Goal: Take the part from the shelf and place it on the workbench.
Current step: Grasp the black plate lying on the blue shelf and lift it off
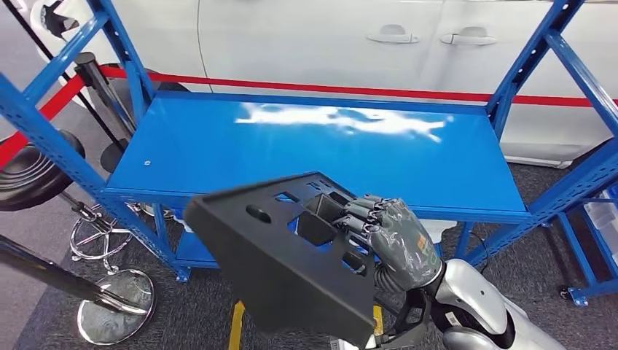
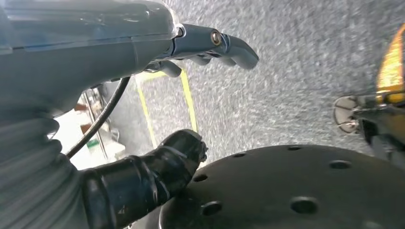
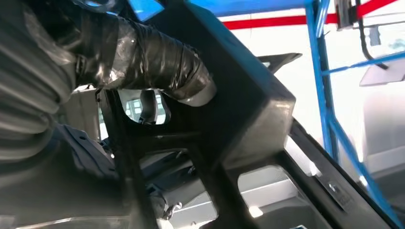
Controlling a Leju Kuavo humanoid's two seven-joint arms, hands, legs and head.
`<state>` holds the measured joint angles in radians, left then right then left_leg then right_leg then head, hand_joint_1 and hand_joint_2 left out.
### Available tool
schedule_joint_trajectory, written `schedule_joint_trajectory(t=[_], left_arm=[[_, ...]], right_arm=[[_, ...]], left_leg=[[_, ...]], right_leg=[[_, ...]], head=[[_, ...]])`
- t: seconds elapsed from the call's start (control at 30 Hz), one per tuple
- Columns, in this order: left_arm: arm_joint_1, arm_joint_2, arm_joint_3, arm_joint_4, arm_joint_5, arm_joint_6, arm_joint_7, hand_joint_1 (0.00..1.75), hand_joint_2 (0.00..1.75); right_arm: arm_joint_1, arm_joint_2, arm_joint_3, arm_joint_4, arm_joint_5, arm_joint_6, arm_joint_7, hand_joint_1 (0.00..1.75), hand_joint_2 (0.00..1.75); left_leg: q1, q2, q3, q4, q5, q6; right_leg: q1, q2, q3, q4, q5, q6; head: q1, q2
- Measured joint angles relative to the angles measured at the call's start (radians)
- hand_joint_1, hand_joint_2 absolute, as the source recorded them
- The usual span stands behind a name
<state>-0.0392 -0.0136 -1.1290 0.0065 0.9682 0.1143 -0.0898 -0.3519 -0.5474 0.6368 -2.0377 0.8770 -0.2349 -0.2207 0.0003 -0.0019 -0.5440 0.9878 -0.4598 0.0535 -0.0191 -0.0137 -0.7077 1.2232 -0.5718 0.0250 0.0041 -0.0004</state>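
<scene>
Just in front of the blue shelf, the right hand grips the black part, tilted, off the shelf. Left hand hangs over grey carpet, fingers apart, holding nothing.

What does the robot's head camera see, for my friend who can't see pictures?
The robot's right hand holds a black part with cut-out holes, its fingers hooked through one opening, in front of a bare blue shelf. A white car with a red barrier belt in front of it stands behind the shelf.

Head view down over shelf, wrist views close behind hands
</scene>
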Motion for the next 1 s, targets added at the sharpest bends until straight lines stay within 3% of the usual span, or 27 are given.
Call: schedule_joint_trajectory(t=[0.03, 0.07, 0.1, 0.17, 0.23, 0.27, 0.33, 0.4, 0.47, 0.5, 0.53, 0.57, 0.6, 0.67, 0.73, 0.77, 0.83, 0.87, 0.93, 1.0], left_arm=[[0.000, 0.000, -0.001, 0.000, 0.000, 0.000, 0.000, 0.00, 1.75], [0.000, -0.001, -0.002, 0.000, 0.000, 0.000, 0.000, 0.00, 1.75], [0.001, -0.001, -0.003, 0.000, 0.000, 0.000, 0.000, 0.00, 1.75], [0.000, -0.002, -0.005, 0.000, 0.001, 0.000, 0.000, 0.00, 1.75], [-0.002, -0.005, -0.008, 0.000, 0.005, 0.000, 0.000, 0.00, 1.75], [-0.001, -0.006, -0.010, 0.000, 0.008, 0.000, 0.001, 0.00, 1.75], [0.002, -0.006, -0.017, 0.000, 0.014, 0.000, 0.002, 0.00, 1.75], [0.004, -0.006, -0.021, 0.001, 0.017, 0.000, 0.003, 0.00, 1.75], [0.002, -0.006, -0.023, 0.002, 0.018, 0.000, 0.004, 0.00, 1.75], [0.001, -0.006, -0.024, 0.002, 0.019, 0.000, 0.004, 0.00, 1.75], [0.001, -0.006, -0.025, 0.002, 0.021, 0.000, 0.004, 0.00, 1.75], [0.002, -0.006, -0.027, 0.002, 0.024, 0.000, 0.004, 0.00, 1.75], [0.002, -0.006, -0.029, 0.002, 0.027, 0.000, 0.004, 0.00, 1.75], [0.003, -0.006, -0.036, 0.002, 0.034, 0.000, 0.005, 0.00, 1.75], [0.005, -0.005, -0.043, 0.002, 0.039, 0.001, 0.006, 0.00, 1.75], [0.007, -0.005, -0.045, 0.002, 0.042, 0.001, 0.006, 0.00, 1.75], [0.012, -0.004, -0.048, 0.002, 0.050, 0.002, 0.005, 0.00, 1.75], [0.013, -0.004, -0.050, 0.002, 0.053, 0.002, 0.004, 0.00, 1.75], [0.012, -0.005, -0.055, 0.002, 0.058, 0.002, 0.004, 0.00, 1.75], [0.009, -0.006, -0.060, 0.002, 0.061, 0.002, 0.004, 0.00, 1.75]], right_arm=[[0.000, -0.001, 0.002, 0.000, 0.000, 0.000, 0.000, 1.75, 1.75], [0.000, -0.001, 0.003, 0.000, 0.000, 0.000, 0.000, 1.75, 1.75], [0.000, -0.001, 0.004, 0.000, 0.001, 0.000, 0.000, 1.75, 1.75], [-0.001, -0.001, 0.006, 0.000, 0.003, -0.001, 0.000, 1.75, 1.75], [-0.004, -0.004, 0.007, -0.001, 0.018, -0.010, 0.002, 1.75, 1.75], [-0.008, -0.006, 0.007, -0.001, 0.029, -0.019, 0.004, 1.75, 1.75], [-0.014, -0.010, 0.010, -0.001, 0.050, -0.036, 0.007, 1.75, 1.75], [-0.020, -0.011, 0.012, -0.002, 0.058, -0.045, 0.008, 1.75, 1.75], [-0.023, -0.012, 0.014, -0.002, 0.068, -0.052, 0.008, 1.75, 1.75], [-0.023, -0.013, 0.015, -0.002, 0.077, -0.057, 0.009, 1.75, 1.75], [-0.023, -0.014, 0.016, -0.002, 0.088, -0.063, 0.010, 1.75, 1.75], [-0.023, -0.015, 0.016, -0.002, 0.101, -0.072, 0.013, 1.75, 1.75], [-0.025, -0.018, 0.017, -0.002, 0.115, -0.083, 0.016, 1.75, 1.75], [-0.030, -0.023, 0.019, -0.002, 0.147, -0.105, 0.025, 1.75, 1.75], [-0.036, -0.031, 0.023, -0.002, 0.184, -0.128, 0.036, 1.75, 1.75], [-0.040, -0.036, 0.026, -0.002, 0.202, -0.139, 0.041, 1.75, 1.75], [-0.047, -0.047, 0.032, 0.000, 0.235, -0.164, 0.052, 1.75, 1.75], [-0.050, -0.052, 0.035, 0.002, 0.248, -0.174, 0.057, 1.75, 1.75], [-0.054, -0.063, 0.041, 0.006, 0.279, -0.195, 0.070, 1.75, 1.75], [-0.056, -0.079, 0.048, 0.010, 0.310, -0.212, 0.082, 1.75, 1.75]], left_leg=[[-0.002, -0.011, -0.018, 0.003, 0.012, 0.000], [-0.003, -0.022, -0.036, 0.008, 0.022, 0.000], [-0.004, -0.034, -0.053, 0.013, 0.032, -0.001], [-0.005, -0.057, -0.083, 0.024, 0.049, -0.005], [-0.006, -0.079, -0.103, 0.033, 0.066, -0.013], [-0.005, -0.091, -0.108, 0.032, 0.075, -0.019], [-0.006, -0.116, -0.116, 0.025, 0.096, -0.032], [-0.009, -0.098, -0.133, 0.044, 0.071, -0.041], [-0.005, -0.043, -0.164, 0.134, -0.021, -0.052], [0.000, -0.023, -0.179, 0.197, -0.067, -0.059], [0.005, -0.013, -0.189, 0.257, -0.095, -0.065], [0.010, -0.008, -0.190, 0.296, -0.100, -0.072], [0.015, -0.004, -0.174, 0.303, -0.083, -0.077], [0.021, 0.018, -0.091, 0.216, -0.035, -0.083], [0.015, 0.055, 0.005, 0.081, -0.034, -0.078], [0.010, 0.065, 0.028, 0.040, -0.042, -0.071], [0.003, 0.051, 0.025, 0.017, -0.041, -0.052], [0.003, 0.041, 0.020, 0.012, -0.032, -0.042], [0.006, 0.023, 0.005, 0.004, -0.010, -0.020], [0.005, 0.004, -0.016, 0.002, 0.012, -0.007]], right_leg=[[0.001, 0.006, -0.005, 0.053, -0.023, -0.001], [0.003, 0.010, 0.002, 0.080, -0.024, -0.003], [0.004, 0.013, 0.025, 0.074, -0.007, -0.007], [0.008, 0.043, 0.117, -0.037, 0.033, -0.021], [0.009, 0.087, 0.200, -0.163, 0.036, -0.033], [0.011, 0.098, 0.219, -0.196, 0.030, -0.036], [0.010, 0.079, 0.218, -0.209, 0.041, -0.038], [0.002, 0.049, 0.204, -0.219, 0.063, -0.050], [0.000, 0.018, 0.182, -0.223, 0.085, -0.058], [0.001, 0.003, 0.170, -0.222, 0.094, -0.060], [0.002, -0.013, 0.157, -0.220, 0.102, -0.058], [0.002, -0.028, 0.144, -0.217, 0.110, -0.055], [0.001, -0.043, 0.131, -0.213, 0.116, -0.052], [-0.001, -0.072, 0.107, -0.201, 0.126, -0.044], [0.000, -0.095, 0.094, -0.191, 0.133, -0.033], [0.002, -0.106, 0.092, -0.189, 0.137, -0.027], [0.002, -0.129, 0.092, -0.193, 0.149, -0.011], [-0.001, -0.130, 0.091, -0.193, 0.150, -0.004], [-0.006, -0.078, 0.078, -0.159, 0.104, 0.004], [-0.006, -0.007, 0.043, -0.046, 0.008, 0.004]], head=[[0.000, 0.000], [0.000, 0.000], [0.000, 0.000], [0.000, 0.000], [0.000, 0.000], [0.000, 0.000], [0.000, 0.000], [-0.002, 0.000], [-0.005, 0.000], [-0.006, 0.000], [-0.006, 0.000], [-0.006, 0.000], [-0.006, 0.000], [-0.006, 0.000], [-0.006, 0.000], [-0.006, 0.000], [-0.005, 0.000], [-0.005, 0.000], [-0.005, 0.000], [-0.005, 0.000]])
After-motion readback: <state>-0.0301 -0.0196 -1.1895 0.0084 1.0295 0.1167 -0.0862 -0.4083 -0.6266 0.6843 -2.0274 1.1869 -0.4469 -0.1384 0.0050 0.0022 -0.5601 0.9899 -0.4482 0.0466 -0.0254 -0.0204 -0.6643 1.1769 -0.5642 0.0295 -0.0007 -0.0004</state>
